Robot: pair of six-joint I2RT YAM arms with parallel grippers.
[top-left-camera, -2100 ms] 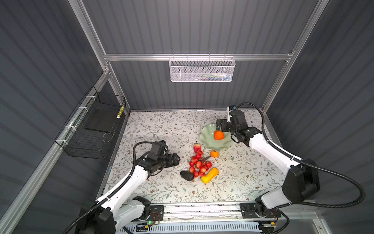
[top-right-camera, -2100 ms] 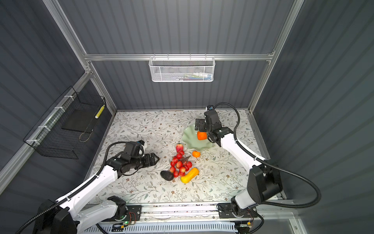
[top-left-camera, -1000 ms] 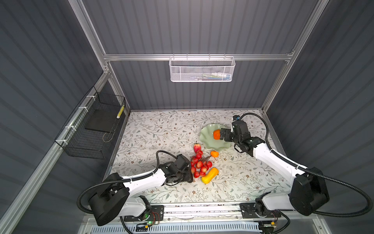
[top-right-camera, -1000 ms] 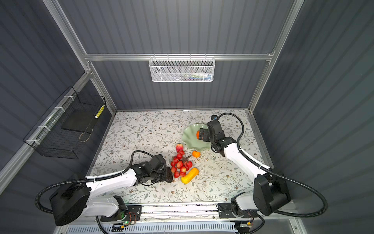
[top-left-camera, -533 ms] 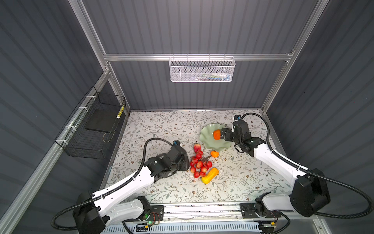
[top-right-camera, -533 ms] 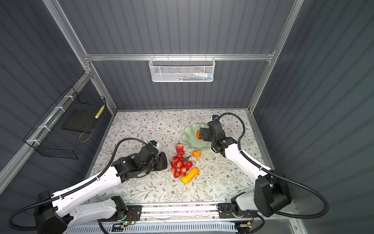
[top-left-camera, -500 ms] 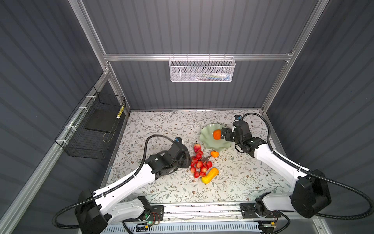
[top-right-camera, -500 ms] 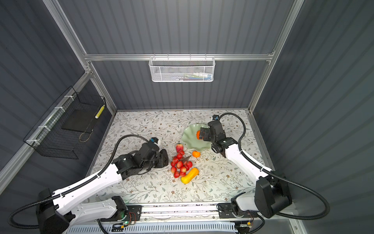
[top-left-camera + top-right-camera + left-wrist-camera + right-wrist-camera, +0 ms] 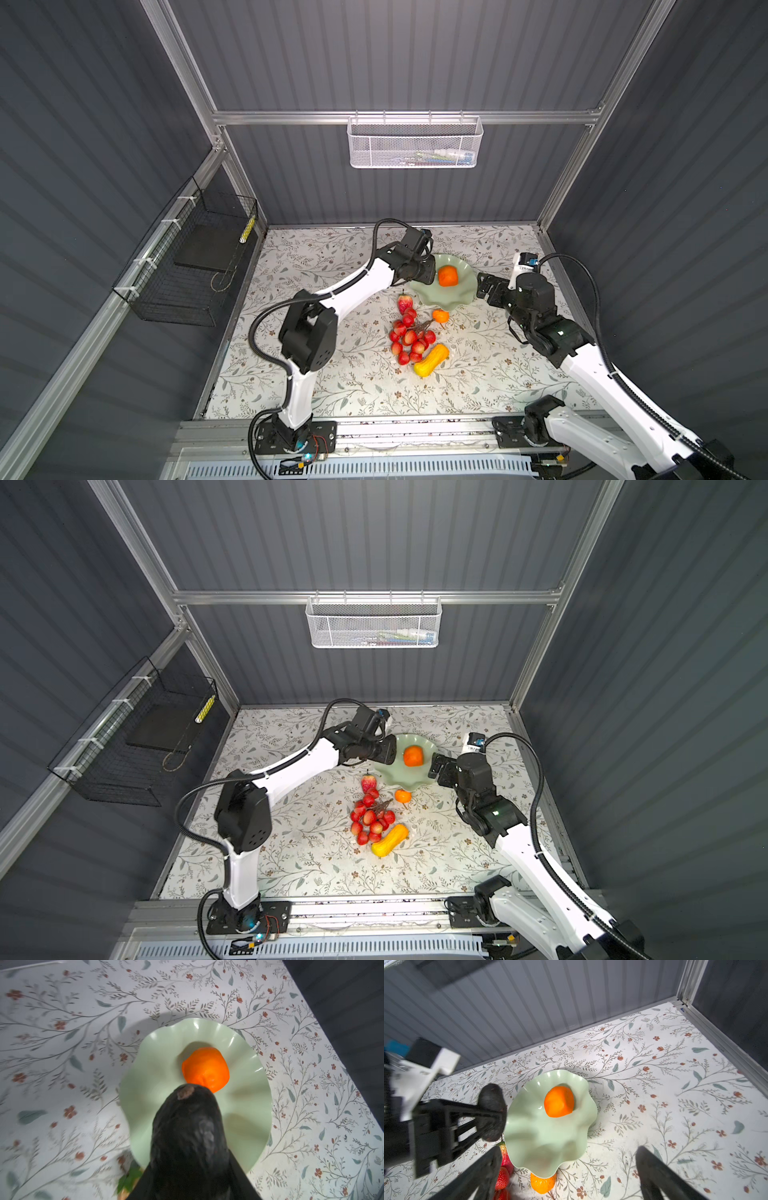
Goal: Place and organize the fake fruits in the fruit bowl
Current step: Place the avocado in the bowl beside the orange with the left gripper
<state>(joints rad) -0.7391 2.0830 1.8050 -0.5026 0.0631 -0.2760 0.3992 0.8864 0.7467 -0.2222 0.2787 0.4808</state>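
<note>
My left gripper is shut on the near-black avocado and holds it over the left rim of the pale green fruit bowl. The avocado also shows in the right wrist view. A big orange lies in the bowl. On the mat in front of the bowl lie a small tangerine, a strawberry, a bunch of red balls and a yellow-orange gourd. My right gripper stands open, empty, just right of the bowl.
A white mesh basket hangs on the back wall. A black wire basket hangs on the left wall. The grey back wall stands close behind the bowl, and the right wall's metal rail runs near it.
My left gripper has lifted the avocado from the mat beside the red balls and carried it back to the bowl's left rim. My right gripper has drawn back from the orange to the bowl's right side.
</note>
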